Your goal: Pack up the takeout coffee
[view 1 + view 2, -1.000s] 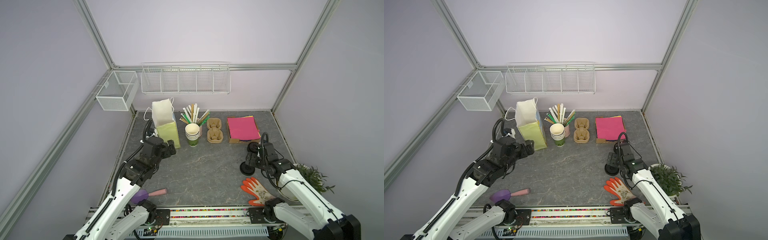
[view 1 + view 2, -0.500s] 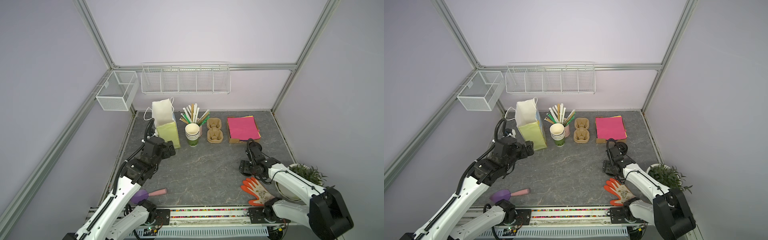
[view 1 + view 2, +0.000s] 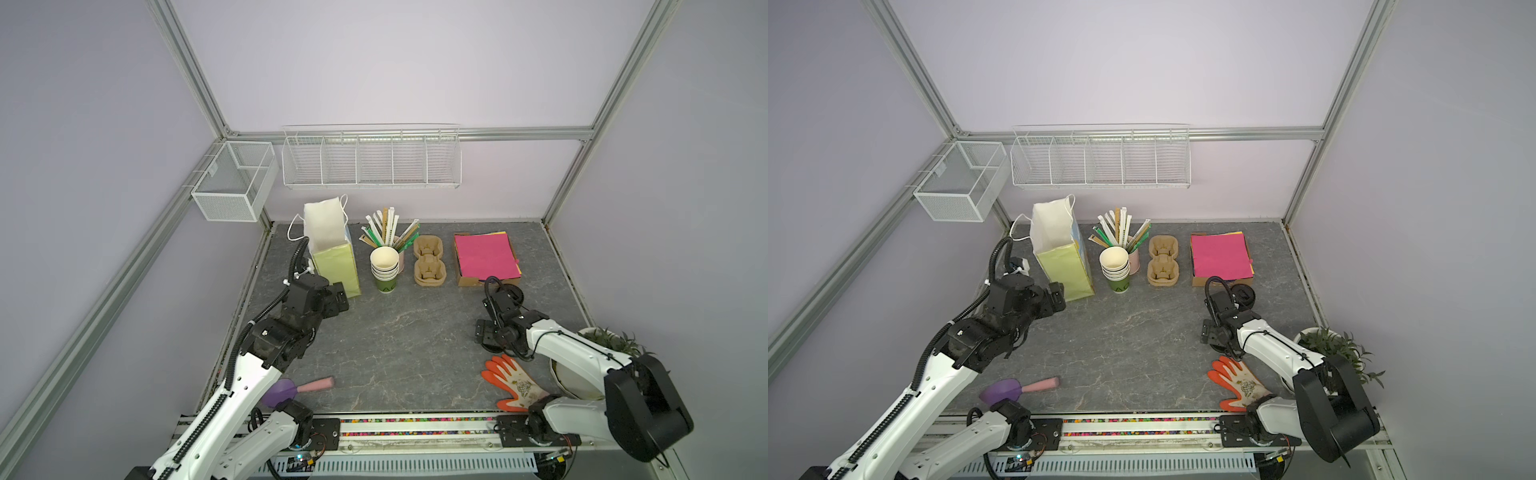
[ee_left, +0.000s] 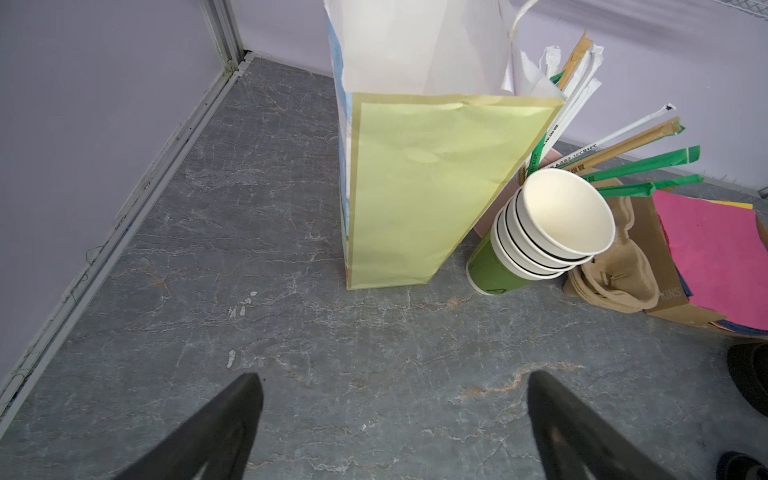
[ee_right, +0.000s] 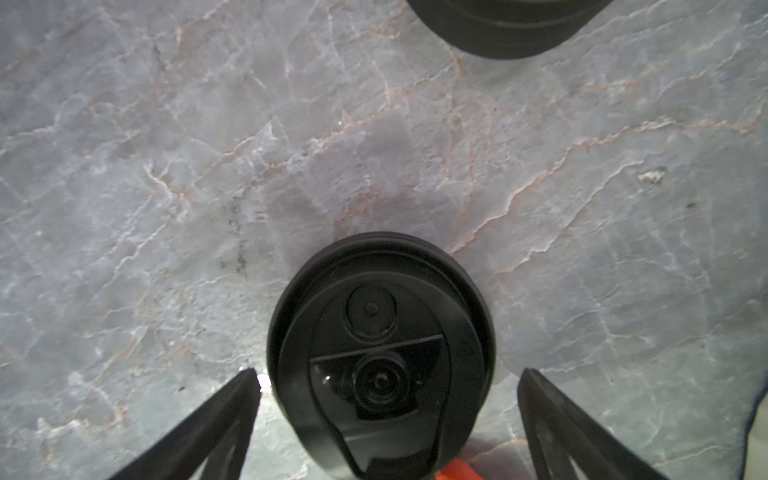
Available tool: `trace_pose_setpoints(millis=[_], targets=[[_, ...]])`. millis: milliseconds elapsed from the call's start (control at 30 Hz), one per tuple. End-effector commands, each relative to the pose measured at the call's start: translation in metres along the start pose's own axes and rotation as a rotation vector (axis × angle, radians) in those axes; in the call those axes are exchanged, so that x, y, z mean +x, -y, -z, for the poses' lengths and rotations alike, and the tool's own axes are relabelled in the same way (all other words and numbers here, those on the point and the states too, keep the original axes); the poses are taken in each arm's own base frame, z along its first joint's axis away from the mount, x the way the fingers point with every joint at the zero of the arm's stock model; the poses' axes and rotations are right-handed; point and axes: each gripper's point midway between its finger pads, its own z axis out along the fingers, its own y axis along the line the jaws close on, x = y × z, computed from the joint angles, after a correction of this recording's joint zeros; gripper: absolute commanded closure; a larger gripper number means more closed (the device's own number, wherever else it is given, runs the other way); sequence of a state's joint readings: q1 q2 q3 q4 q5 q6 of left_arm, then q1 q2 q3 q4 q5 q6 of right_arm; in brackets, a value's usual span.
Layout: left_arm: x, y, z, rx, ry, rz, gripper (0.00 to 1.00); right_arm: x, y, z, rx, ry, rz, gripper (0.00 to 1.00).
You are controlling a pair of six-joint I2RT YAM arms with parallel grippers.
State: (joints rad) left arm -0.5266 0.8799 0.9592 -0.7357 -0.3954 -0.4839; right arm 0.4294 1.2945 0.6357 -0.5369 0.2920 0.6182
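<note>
Takeout coffee (image 5: 380, 353) lid: round and black, no cup under it, flat on the grey marbled tabletop (image 3: 395, 332), right side of the work area. Seen from straight above in the right wrist view. In both top views the arm's wrist hides most of it.

Right gripper (image 5: 388, 374): pointing down over the lid, jaws spread wide, one finger (image 5: 224, 424) on each side of the lid. A strip of tabletop shows between each finger and the lid. No grip. Cannot tell how far the fingertips reach below the lid rim.

Second black round object (image 3: 1245, 296): just beyond the takeout coffee lid and apart from it, by the front corner of the cardboard box (image 3: 467, 280) of pink paper (image 3: 484, 255). Orange glove (image 3: 513, 382) lies flat on the near side, close to the right arm.

Left gripper (image 4: 392, 376): jaws wide apart, only bare tabletop between them. It faces the green paper bag (image 4: 428, 187), near but not touching. Bag upright at the back left, mouth open, white inside, well apart from the coffee lid.

Along the back, from the bag rightward: stack of green cups (image 3: 384, 266) with cream insides, wrapped straws (image 3: 388, 228) standing behind it, pulp cup carriers (image 3: 429, 262), then the box. Purple scoop (image 3: 291, 388) with pink handle at the front left. Potted plant (image 3: 615, 340) at the right edge. Wire rack (image 3: 370, 162) on the back wall, mesh basket (image 3: 232, 187) on the left wall.
</note>
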Motion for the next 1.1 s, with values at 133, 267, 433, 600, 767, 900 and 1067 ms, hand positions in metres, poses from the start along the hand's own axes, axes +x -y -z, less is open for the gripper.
trace_pose_setpoints(millis=[133,267,433,600,767,900,1067], targets=[[0.008,-0.007,0.001,-0.028,-0.022,-0.033,0.0,-0.005,-0.003,0.001,0.006,0.012,-0.01,0.1],[0.008,-0.007,0.001,-0.029,-0.021,-0.031,0.0,-0.004,-0.004,0.0,0.006,0.006,-0.008,0.12],[0.009,-0.009,0.001,-0.037,-0.023,-0.035,0.0,-0.004,-0.004,0.0,0.007,0.004,-0.008,0.17],[0.009,-0.009,0.002,-0.039,-0.023,-0.036,0.0,-0.004,-0.005,0.0,0.004,0.002,-0.005,0.2],[0.008,-0.01,0.003,-0.042,-0.018,-0.037,0.0,-0.004,-0.004,0.0,0.005,0.001,-0.006,0.24],[0.008,-0.01,0.002,-0.042,-0.019,-0.037,0.0,-0.005,-0.003,0.001,0.012,0.006,-0.007,0.27],[0.008,-0.01,0.002,-0.043,-0.021,-0.038,0.0,-0.015,-0.003,0.008,0.016,0.033,-0.006,0.28]])
